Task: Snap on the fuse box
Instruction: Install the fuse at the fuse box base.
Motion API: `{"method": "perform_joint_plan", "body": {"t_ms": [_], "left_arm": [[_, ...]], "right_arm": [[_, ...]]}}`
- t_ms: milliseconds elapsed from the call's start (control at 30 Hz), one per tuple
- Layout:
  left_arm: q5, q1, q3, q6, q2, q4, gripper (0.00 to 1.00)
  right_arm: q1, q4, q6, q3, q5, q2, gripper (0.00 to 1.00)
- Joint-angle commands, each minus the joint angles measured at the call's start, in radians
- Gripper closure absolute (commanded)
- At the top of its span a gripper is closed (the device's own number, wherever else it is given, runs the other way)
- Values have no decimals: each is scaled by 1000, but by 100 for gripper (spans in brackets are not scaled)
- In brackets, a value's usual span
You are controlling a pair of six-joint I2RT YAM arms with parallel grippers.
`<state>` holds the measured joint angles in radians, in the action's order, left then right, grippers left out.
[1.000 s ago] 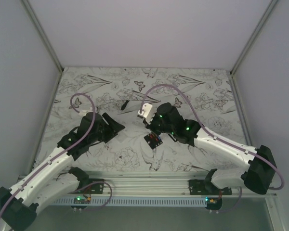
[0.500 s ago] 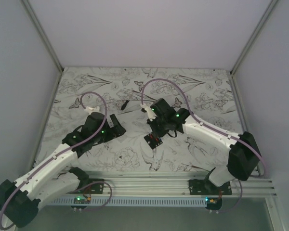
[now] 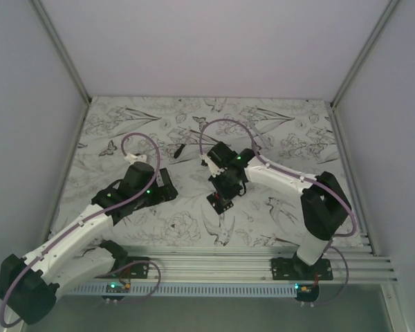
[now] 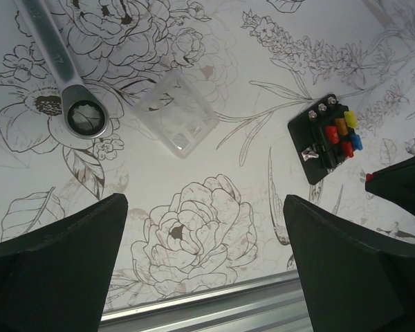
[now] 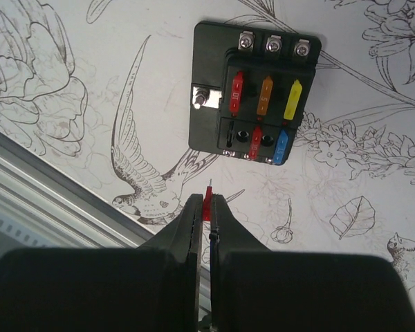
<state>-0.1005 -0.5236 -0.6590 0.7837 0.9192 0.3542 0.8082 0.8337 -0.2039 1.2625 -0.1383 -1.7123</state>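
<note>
Right wrist view: your right end effector (image 5: 207, 211) pinches a red fuse (image 5: 208, 195) just short of the fuse box (image 5: 252, 97) on the desk (image 5: 90, 41). Square it over an empty slot, then press straight down. Left end effector (image 4: 204, 207) gapes wide, empty.

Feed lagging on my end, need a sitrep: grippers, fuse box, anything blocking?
Left gripper open, empty. Right gripper shut on small red fuse, just short of fuse box. Fuse box flat on table, uncovered; clear cover lies apart, by wrench.
</note>
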Motion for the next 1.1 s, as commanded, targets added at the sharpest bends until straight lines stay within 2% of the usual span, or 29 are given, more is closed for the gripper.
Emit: {"method": "perform_joint_plan", "body": {"t_ms": [0,467,1067], "left_arm": [[-36,7,-22,-34,-1,45,0],[-30,8,-30,-28,25,46,0],[-17,8,-32,-17,24,46,0]], "right_arm": [[-6,28,-30,62,8,-40,100],[-6,8,-46,92,57,-133,100],[-6,-32,-66,92,56,-160,100]]}}
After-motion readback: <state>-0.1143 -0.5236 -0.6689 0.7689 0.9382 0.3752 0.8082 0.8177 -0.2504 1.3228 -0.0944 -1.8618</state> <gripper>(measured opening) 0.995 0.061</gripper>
